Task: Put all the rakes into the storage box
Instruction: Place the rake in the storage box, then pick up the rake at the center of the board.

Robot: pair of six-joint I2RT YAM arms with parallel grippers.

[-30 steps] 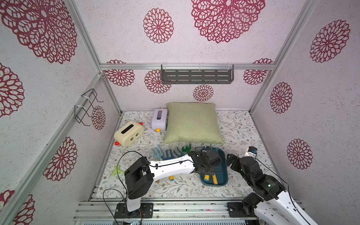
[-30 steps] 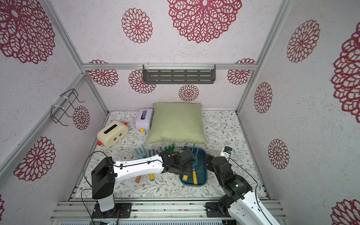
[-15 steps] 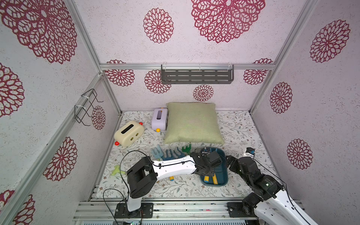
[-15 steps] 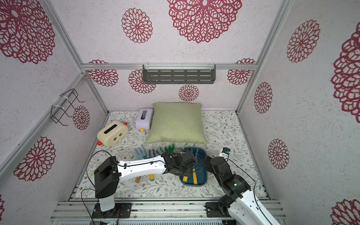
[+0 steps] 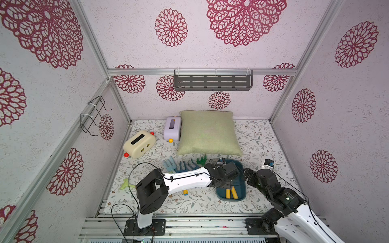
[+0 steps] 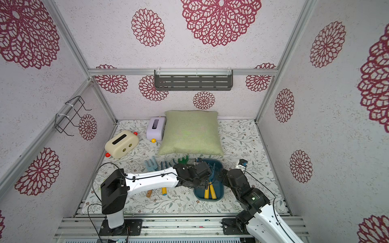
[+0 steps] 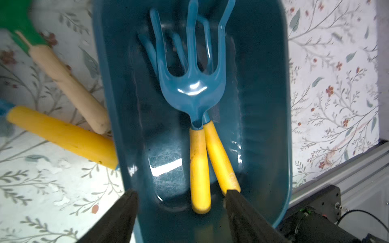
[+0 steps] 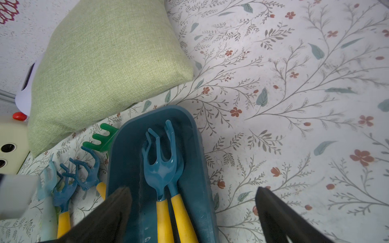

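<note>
The storage box (image 5: 241, 190) (image 6: 219, 190) (image 7: 126, 105) (image 8: 124, 160) is a dark teal tub near the table's front. Two rakes with blue heads and yellow handles lie in it lengthwise. The upper rake (image 7: 192, 88) (image 8: 160, 168) rests on the lower rake (image 7: 219, 155) (image 8: 183, 216). The top left view shows only their yellow handles (image 5: 229, 193) (image 6: 209, 192). My left gripper (image 7: 181, 192) hangs open over the handle end of the box, holding nothing. My right gripper (image 8: 190, 191) is open and straddles the box's right rim, one finger over the box and one over the cloth.
Several more rakes (image 5: 181, 166) (image 8: 84, 174) and a green rake (image 5: 201, 160) (image 7: 19, 25) lie left of the box. A green cushion (image 5: 208, 132) lies behind it. A cream toy (image 5: 139, 144) and a lilac toy (image 5: 173, 128) stand back left. A grey shelf (image 5: 212, 80) hangs on the back wall.
My left gripper has gone from shut to open over the box. The right arm has edged slightly closer to the box.
</note>
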